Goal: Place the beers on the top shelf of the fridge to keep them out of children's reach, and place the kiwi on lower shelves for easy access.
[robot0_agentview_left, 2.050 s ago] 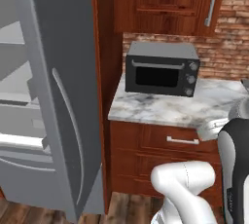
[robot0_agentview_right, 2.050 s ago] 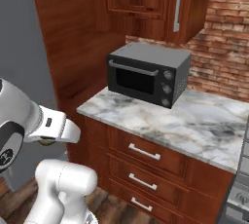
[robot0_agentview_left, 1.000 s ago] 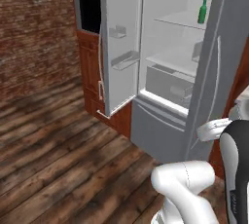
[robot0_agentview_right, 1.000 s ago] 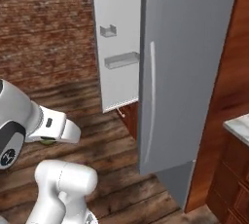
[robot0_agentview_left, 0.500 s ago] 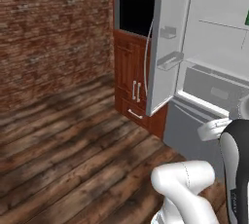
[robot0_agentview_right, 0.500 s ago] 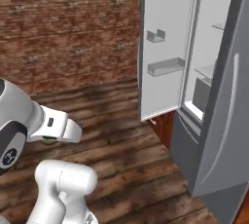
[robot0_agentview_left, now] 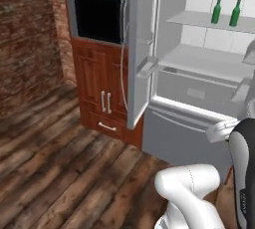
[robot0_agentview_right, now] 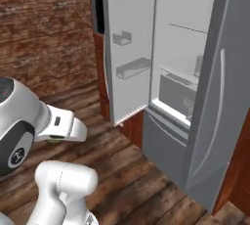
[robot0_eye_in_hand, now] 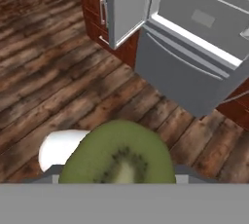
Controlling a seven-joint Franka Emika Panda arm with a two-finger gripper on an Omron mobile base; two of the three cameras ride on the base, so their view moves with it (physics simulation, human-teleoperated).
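We found both beers [robot0_agentview_left: 216, 10] standing on the top shelf [robot0_agentview_left: 199, 20] while the gripper [robot0_eye_in_hand: 119, 177] gripped the kiwi [robot0_eye_in_hand: 119, 157], not yet shelved.

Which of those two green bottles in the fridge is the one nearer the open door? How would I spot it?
Look into the open fridge, at the upper shelf in the left base view. Two green bottles stand upright there, apart; the one you want is on the left, nearer the door, the other bottle on its right.
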